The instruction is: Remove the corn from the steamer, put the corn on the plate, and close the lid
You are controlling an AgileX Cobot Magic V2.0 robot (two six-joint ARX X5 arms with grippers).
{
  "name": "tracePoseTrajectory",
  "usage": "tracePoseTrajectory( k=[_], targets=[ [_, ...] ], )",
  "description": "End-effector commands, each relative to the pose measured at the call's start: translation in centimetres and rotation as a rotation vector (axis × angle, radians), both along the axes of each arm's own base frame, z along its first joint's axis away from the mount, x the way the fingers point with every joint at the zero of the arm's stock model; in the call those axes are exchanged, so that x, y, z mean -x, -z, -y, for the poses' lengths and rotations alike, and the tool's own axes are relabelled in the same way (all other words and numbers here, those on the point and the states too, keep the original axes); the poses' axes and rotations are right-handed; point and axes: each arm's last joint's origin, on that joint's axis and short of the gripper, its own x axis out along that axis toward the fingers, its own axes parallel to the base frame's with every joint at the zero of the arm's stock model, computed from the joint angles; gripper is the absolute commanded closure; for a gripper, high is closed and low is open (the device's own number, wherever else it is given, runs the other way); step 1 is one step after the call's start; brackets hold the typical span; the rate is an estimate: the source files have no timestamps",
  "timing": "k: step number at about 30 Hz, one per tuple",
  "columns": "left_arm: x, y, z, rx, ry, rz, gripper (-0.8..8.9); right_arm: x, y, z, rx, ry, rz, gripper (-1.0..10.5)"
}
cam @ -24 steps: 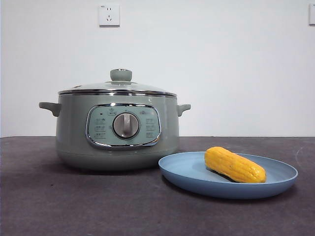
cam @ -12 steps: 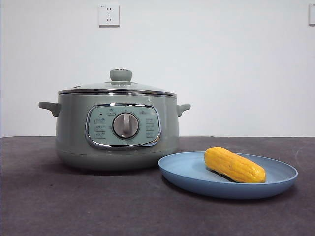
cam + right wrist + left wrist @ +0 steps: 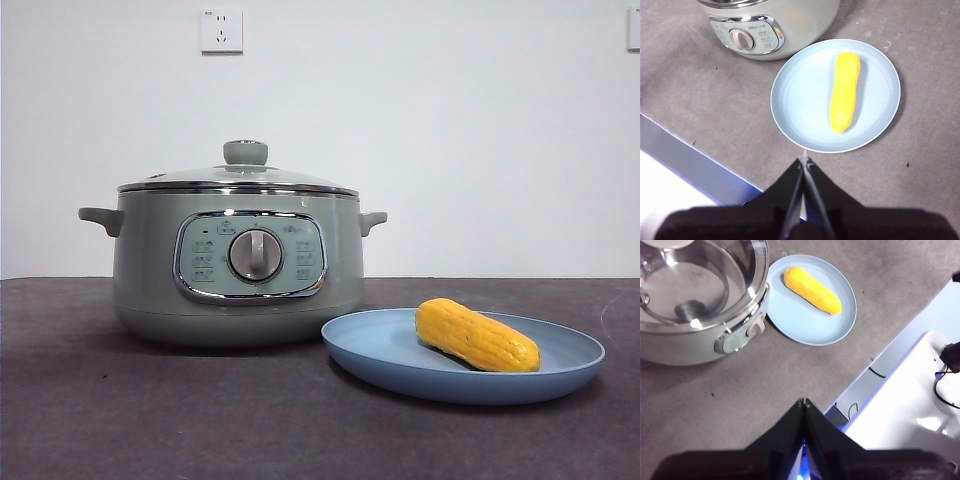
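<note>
The corn (image 3: pixel 477 335) lies on its side in the plate (image 3: pixel 380 362), clear of the rim, and nothing touches it. The plate sits on the table (image 3: pixel 150 420) towards the front right, just beside the steamer (image 3: pixel 150 270), which stands further back and to the left. The lid (image 3: pixel 240 178) rests level on the steamer's chrome rim with its green knob upright in the middle; through the glass, in the left wrist view, the pot looks empty.

Neither arm shows in the front view. The left hand (image 3: pixel 803 402) hangs high above the table's front part, its two jaws pressed together with nothing between them. The right hand (image 3: pixel 804 161) hangs above the table near the plate's rim, its jaws likewise closed on nothing.

Judging from how things lie, all three steps look done: the corn is out of the steamer, it is on the plate, and the lid is seated. No step seems to be in hand. The next move probably calls for nothing more than keeping both arms clear of the table.
</note>
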Motion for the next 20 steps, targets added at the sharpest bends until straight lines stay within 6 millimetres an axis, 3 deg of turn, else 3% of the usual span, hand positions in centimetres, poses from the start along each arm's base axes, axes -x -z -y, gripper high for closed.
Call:
tracePoseTrajectory(
  k=[1, 4, 7, 12, 16, 20],
  targets=[
    [-0.2, -0.2, 0.1, -0.014, 0.015, 0.057, 8.17, 0.0, 0.1, 0.0, 0.004, -0.003, 0.001, 9.4],
    [-0.7, -0.8, -0.3, -0.037, -0.025, 0.189, 8.17, 0.0, 0.1, 0.0, 0.004, -0.003, 0.001, 9.4],
    [-1.4, -2.4, -0.8, 0.017, 0.011, 0.474, 8.17, 0.0, 0.1, 0.0, 0.004, -0.003, 0.002, 9.4],
    [-0.5, -3.2, -2.4, 0.125, -0.008, 0.84, 8.17, 0.0, 0.1, 0.0, 0.006, -0.001, 0.002, 9.4],
    [0.6, -0.3, -3.8, 0.106, -0.084, 0.972, 8.17, 0.0, 0.1, 0.0, 0.005, -0.001, 0.002, 9.4],
    [1.9, 4.6, -5.2, 0.029, -0.219, 1.04, 8.17, 0.0, 0.1, 0.0, 0.006, -0.001, 0.002, 9.4]
  ],
)
